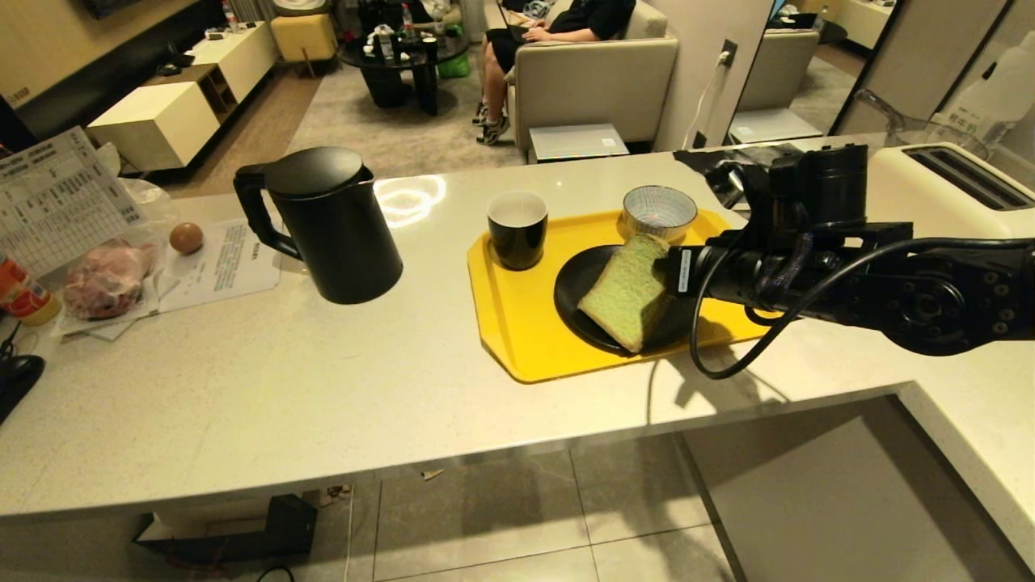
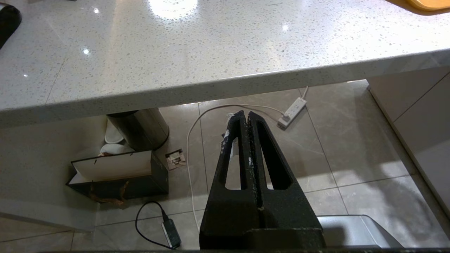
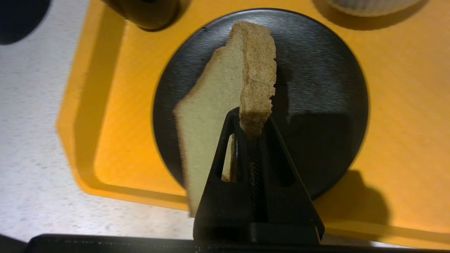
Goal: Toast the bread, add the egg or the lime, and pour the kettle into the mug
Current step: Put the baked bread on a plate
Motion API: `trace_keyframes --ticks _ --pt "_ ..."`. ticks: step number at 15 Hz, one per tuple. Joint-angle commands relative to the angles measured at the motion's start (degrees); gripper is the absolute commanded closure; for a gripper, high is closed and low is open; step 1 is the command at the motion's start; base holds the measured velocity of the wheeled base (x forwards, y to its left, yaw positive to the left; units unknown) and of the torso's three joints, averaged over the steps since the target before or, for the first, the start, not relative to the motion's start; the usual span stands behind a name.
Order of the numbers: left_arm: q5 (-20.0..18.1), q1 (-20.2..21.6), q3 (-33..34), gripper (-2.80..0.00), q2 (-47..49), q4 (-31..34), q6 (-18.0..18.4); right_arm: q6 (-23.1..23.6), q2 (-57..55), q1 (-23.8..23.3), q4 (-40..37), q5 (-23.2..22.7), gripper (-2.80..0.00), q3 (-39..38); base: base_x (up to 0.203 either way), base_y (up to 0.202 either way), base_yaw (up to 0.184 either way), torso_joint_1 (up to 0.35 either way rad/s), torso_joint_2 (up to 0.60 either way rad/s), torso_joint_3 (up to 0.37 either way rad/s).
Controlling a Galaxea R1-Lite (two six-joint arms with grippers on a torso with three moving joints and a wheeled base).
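- Your right gripper (image 3: 251, 126) is clamped on the crust edge of the bread (image 1: 631, 288), holding the slice tilted over the black plate (image 1: 576, 303) on the yellow tray (image 1: 517, 323).
- Your left gripper (image 2: 245, 117) sits with fingers pressed together, out past the counter (image 1: 323, 364) edge, over the floor.
- You have the mug (image 1: 517, 229) on the tray's far left corner, the kettle (image 1: 323, 222) left of it, and the egg (image 1: 186, 238) further left.
- The toaster (image 1: 946, 182) stands at the far right.
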State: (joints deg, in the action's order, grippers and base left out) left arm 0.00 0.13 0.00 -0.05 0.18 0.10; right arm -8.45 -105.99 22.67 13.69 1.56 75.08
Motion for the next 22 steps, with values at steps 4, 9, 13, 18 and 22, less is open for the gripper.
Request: trace_keyframes --ticks 4,9,13,18,22 --pt "0.0 0.0 0.0 0.00 0.0 0.0 0.0 2.0 -0.2 -3.8 0.1 0.0 0.00 -1.2 0.000 0.000 0.000 0.000 0.00 0.000" --pt "0.0 0.0 0.0 0.00 0.0 0.0 0.0 5.3 1.2 -5.2 0.2 -0.1 0.00 -4.7 0.000 0.000 0.000 0.000 0.00 0.000" --pt "0.0 0.0 0.0 0.00 0.0 0.0 -0.1 5.6 2.4 -5.2 0.2 -0.1 0.00 -5.9 0.000 0.000 0.000 0.000 0.00 0.000" --pt "0.0 0.0 0.0 0.00 0.0 0.0 0.0 5.6 3.5 -5.2 0.2 -0.1 0.00 -7.3 0.000 0.000 0.000 0.000 0.00 0.000" --pt "0.0 0.0 0.0 0.00 0.0 0.0 0.0 6.4 3.8 -5.2 0.2 -0.1 0.00 -8.0 0.000 0.000 0.000 0.000 0.00 0.000"
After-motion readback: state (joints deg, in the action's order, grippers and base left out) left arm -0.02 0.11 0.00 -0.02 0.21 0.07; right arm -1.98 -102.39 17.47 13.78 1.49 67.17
